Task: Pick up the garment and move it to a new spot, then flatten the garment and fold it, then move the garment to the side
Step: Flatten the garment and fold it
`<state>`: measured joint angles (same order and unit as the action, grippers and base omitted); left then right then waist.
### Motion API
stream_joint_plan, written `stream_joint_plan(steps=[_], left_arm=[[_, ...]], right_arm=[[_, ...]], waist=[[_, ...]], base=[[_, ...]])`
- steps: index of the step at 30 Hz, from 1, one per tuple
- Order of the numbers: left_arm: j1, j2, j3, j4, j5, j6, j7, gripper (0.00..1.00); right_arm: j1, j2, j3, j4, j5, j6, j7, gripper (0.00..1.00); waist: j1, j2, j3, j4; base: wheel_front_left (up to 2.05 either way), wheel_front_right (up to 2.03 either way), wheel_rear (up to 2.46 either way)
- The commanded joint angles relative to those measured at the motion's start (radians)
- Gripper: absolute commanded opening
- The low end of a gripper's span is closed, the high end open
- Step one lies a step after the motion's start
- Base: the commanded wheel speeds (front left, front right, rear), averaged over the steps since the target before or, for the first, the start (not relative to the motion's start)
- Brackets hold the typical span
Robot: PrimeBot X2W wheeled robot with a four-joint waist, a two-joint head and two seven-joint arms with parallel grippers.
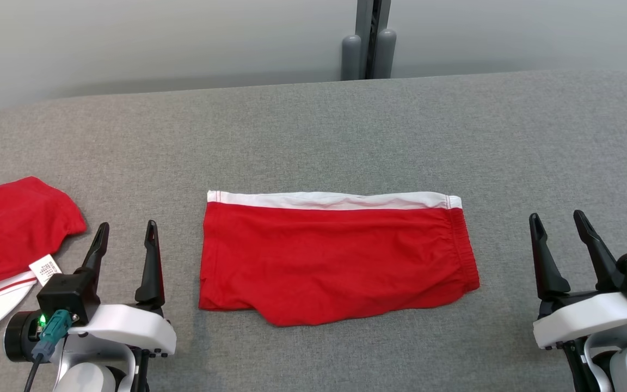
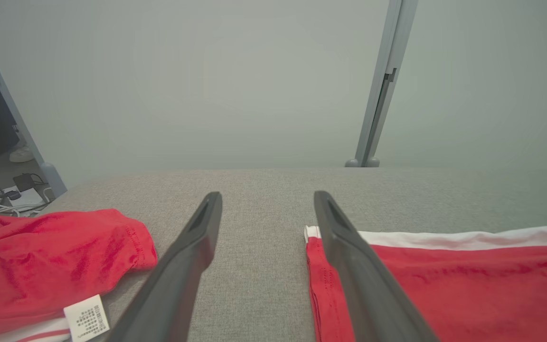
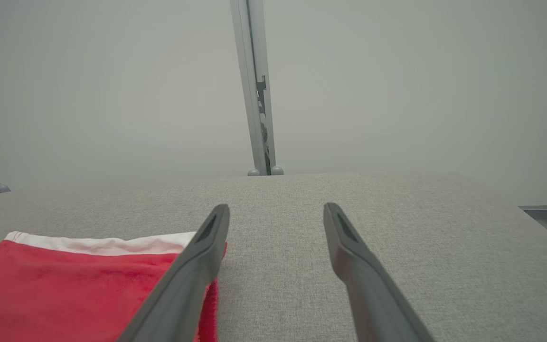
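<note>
While the garment (image 1: 335,261) is lying flat at the middle of the table (image 1: 346,136), the left gripper (image 1: 128,224) and right gripper (image 1: 557,215) are hovering off its two ends, both gaping wide and holding nothing; another red cloth (image 1: 8,228) is lying at the left.

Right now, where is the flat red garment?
Head view: the red cloth garment with a white band lies centred on the grey fabric table, between left claw and right claw.

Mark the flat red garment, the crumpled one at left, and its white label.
flat red garment (image 1: 335,261), head view, mid red cloth
crumpled red garment (image 1: 8,228), head view, red upper part
white label (image 1: 45,268), head view, tag centre
</note>
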<state>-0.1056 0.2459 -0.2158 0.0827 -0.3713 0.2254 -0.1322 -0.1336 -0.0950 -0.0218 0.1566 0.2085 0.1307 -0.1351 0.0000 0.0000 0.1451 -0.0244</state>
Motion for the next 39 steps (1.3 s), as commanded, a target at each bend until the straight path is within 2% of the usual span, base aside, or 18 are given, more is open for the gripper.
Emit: stream_joint_plan(steps=[1,11,22,29,30,31,32,34,39], left_arm=[[-0.001,0.009,-0.001,-0.003,-0.003,0.005,0.001,1.0],[-0.052,-0.003,-0.019,-0.007,-0.004,0.002,0.009,1.0],[-0.098,-0.02,-0.029,0.013,-0.008,0.008,-0.008,1.0],[-0.105,-0.018,-0.03,0.016,-0.012,0.011,-0.012,1.0],[-0.106,-0.017,-0.03,0.017,-0.013,0.012,-0.013,1.0],[-0.106,-0.017,-0.03,0.017,-0.013,0.012,-0.013,1.0],[-0.106,-0.017,-0.03,0.017,-0.013,0.012,-0.013,1.0],[-0.108,-0.017,-0.031,0.015,-0.013,0.013,-0.014,1.0],[-0.11,-0.015,-0.033,0.011,-0.014,0.016,-0.016,1.0]], right_arm=[[0.01,-0.002,-0.004,-0.003,-0.008,0.0,0.0,1.0],[-0.03,-0.017,0.02,0.047,0.001,0.0,0.055,1.0],[-0.113,-0.029,0.14,0.269,0.073,0.0,0.119,1.0],[-0.137,-0.033,0.188,0.35,0.152,0.0,0.137,1.0],[-0.14,-0.036,0.197,0.356,0.163,0.0,0.14,0.46],[-0.14,-0.036,0.197,0.356,0.163,0.0,0.14,0.46],[-0.145,-0.041,0.208,0.361,0.179,0.0,0.145,0.33],[-0.15,-0.047,0.23,0.37,0.209,0.0,0.153,0.0],[-0.168,-0.071,0.285,0.374,0.277,0.0,0.151,0.0]], waist=[[0.0,0.0,0.001,0.002],[0.0,0.0,0.041,0.051],[0.0,0.0,0.092,0.09],[0.0,0.0,0.11,0.091],[0.0,0.0,0.111,0.09],[0.0,0.0,0.111,0.09],[0.0,0.0,0.113,0.089],[0.0,0.0,0.115,0.088],[0.0,0.0,0.118,0.082]], base=[[0.0,0.0,0.0],[0.0,0.0,0.0],[0.0,0.0,0.0],[0.0,0.0,0.0],[0.0,0.0,0.0],[0.0,0.0,0.0],[0.0,0.0,0.0],[0.0,0.0,0.0],[0.0,0.0,0.0]])
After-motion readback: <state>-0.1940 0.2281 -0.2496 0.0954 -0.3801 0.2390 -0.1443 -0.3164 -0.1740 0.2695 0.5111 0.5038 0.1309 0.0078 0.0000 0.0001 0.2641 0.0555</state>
